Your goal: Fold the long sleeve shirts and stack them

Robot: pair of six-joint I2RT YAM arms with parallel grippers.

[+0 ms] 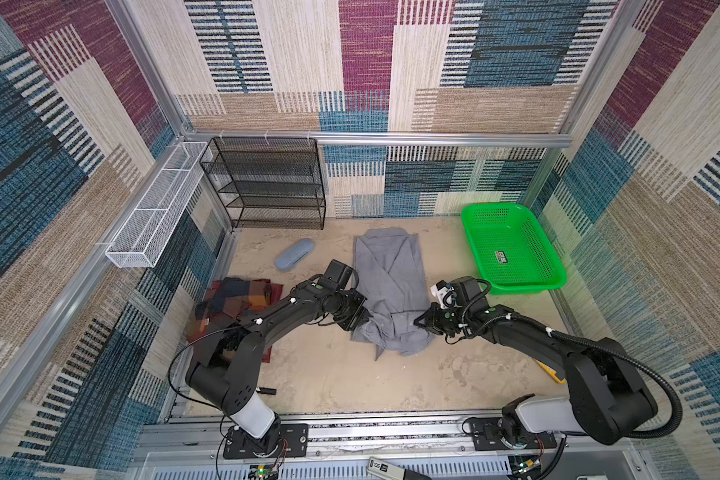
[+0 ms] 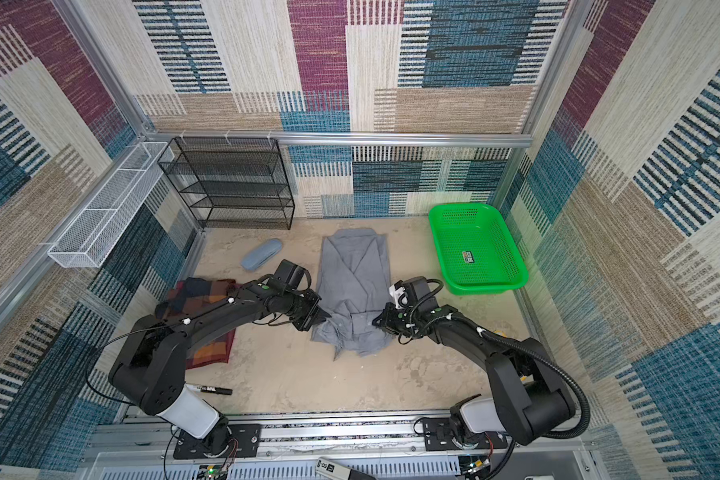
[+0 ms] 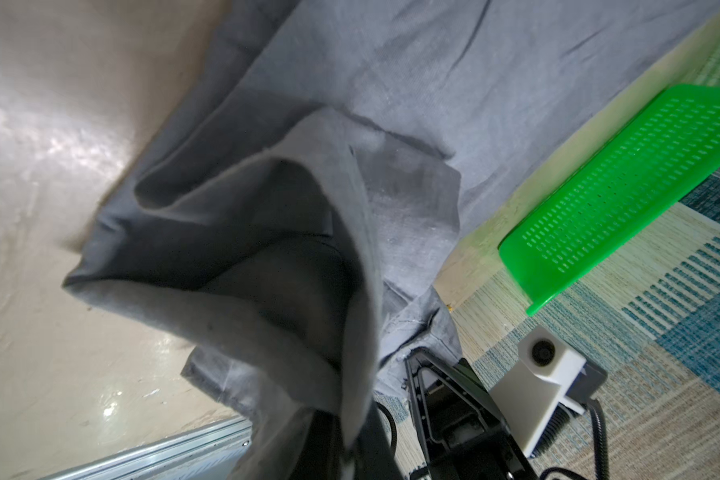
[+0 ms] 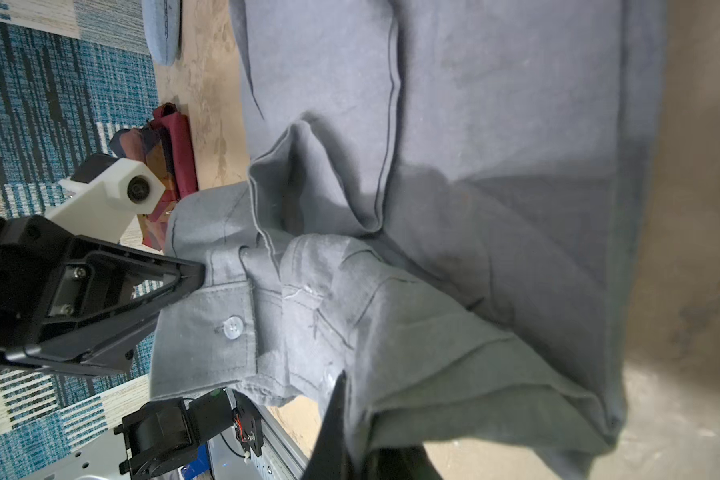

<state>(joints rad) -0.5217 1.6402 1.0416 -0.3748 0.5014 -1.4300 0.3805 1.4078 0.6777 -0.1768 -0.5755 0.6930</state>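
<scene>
Grey shirt (image 1: 391, 270) is laid mid-table, and its near end is pinched tight by left gripper (image 1: 360, 321) at 8 o'clock and right gripper (image 1: 421, 322) at 4. Plaid shirt (image 1: 233, 297) is parked at 9. Fold's in hand, seemingly: that end probably needs to be carried evenly toward 12.

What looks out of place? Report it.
The grey shirt is bunched and askew at its near end, pinched by the left end effector and right end effector. Strays: a blue-grey case beside it, a black marker near the left arm's base.
</scene>
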